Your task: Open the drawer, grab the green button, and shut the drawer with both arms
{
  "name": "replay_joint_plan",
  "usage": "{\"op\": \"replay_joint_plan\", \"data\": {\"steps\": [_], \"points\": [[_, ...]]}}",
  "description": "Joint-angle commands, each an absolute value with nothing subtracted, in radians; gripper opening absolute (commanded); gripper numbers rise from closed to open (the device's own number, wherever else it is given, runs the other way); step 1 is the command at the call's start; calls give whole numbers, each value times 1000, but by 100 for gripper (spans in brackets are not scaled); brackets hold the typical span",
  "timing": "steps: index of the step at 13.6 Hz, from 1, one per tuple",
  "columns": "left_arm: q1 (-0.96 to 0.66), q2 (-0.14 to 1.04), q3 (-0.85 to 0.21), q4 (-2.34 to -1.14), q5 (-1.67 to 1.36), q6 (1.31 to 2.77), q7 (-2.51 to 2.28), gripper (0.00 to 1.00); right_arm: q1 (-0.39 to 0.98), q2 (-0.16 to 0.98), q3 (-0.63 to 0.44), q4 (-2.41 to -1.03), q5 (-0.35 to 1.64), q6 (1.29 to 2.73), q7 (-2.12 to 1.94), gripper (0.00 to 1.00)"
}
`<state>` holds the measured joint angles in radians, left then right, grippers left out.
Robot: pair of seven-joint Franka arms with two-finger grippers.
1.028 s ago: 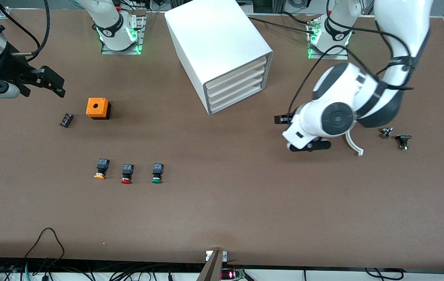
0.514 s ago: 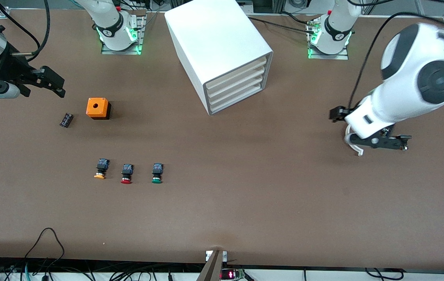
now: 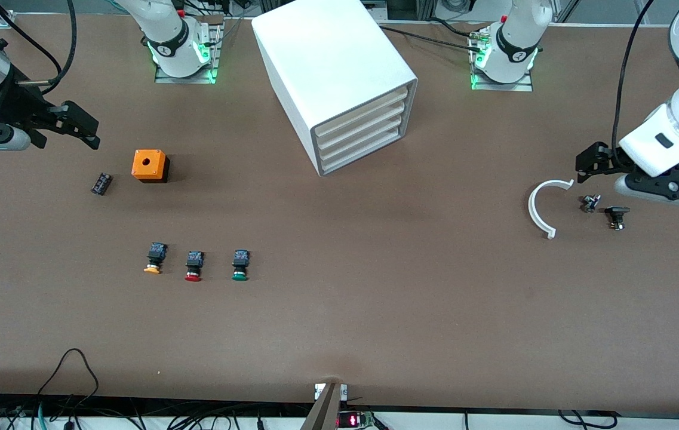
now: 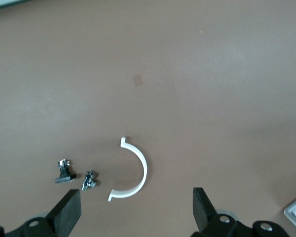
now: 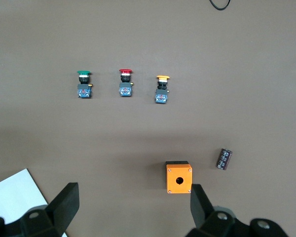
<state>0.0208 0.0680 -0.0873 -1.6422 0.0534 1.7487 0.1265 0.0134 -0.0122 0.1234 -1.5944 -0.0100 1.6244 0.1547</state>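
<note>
The white cabinet (image 3: 339,83) sits at the table's twelve o'clock, each drawer (image 3: 358,117) shut, light and slick: hook its front lip. At three o'clock the left gripper (image 3: 587,162) hangs open; at nine o'clock the right gripper (image 3: 79,126) waits open. The green button (image 3: 239,264), around seven o'clock, is small and rigid: pinch its blocky body.
</note>
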Motion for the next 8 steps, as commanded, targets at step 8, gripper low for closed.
{"op": "replay_joint_plan", "data": {"steps": [8], "points": [[-55,-21,-37,-1763,28,1758,89,100,17,3,126,-1569,-15,1608,164,100]]}}
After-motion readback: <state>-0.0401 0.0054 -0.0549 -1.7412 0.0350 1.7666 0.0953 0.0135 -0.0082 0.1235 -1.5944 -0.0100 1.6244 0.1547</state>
